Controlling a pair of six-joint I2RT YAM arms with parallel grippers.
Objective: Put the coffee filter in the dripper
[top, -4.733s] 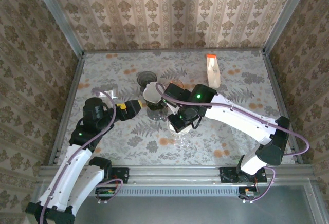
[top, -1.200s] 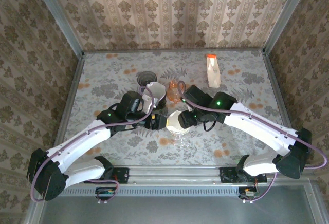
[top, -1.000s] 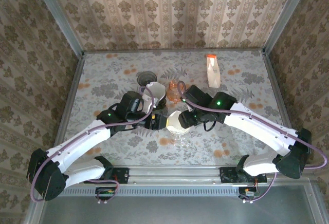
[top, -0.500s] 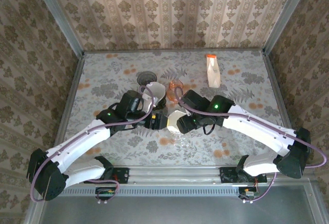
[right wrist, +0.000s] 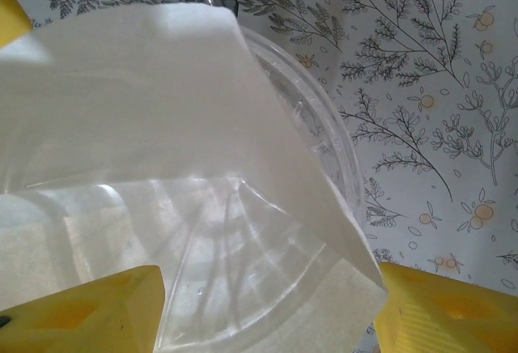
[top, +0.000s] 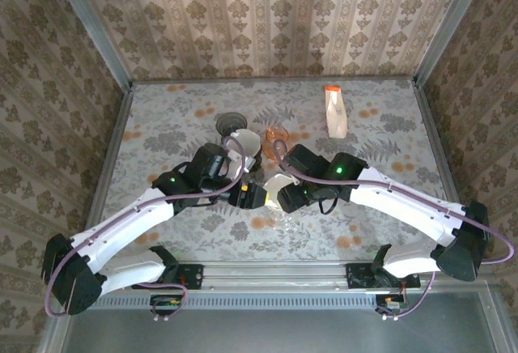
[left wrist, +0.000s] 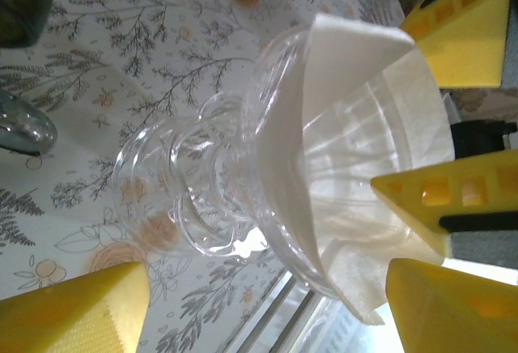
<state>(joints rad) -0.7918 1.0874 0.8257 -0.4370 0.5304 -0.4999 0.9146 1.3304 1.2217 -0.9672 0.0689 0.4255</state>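
Observation:
The clear glass dripper (left wrist: 243,175) stands on its ringed glass base, with the white paper coffee filter (left wrist: 356,86) lying inside its cone. One filter corner sticks up over the rim and another hangs over the near edge (right wrist: 356,288). My left gripper (left wrist: 267,276) is open, its yellow fingers (left wrist: 73,312) wide apart on either side of the dripper. My right gripper (right wrist: 271,288) is open over the dripper's mouth, its fingers (right wrist: 445,312) flanking the filter's edge. From above, both grippers (top: 252,195) (top: 285,197) meet at the filter (top: 275,183).
A white carton with an orange cap (top: 335,112) stands at the back right. An orange glass (top: 278,134), a white cup-like thing (top: 243,144) and a dark round object (top: 231,121) sit just behind the grippers. Metal rails edge the table (top: 453,167).
The right gripper's jaws have widened. The right arm has shifted slightly right over the dripper, and the filter now rests in the cone. The left arm has moved farther.

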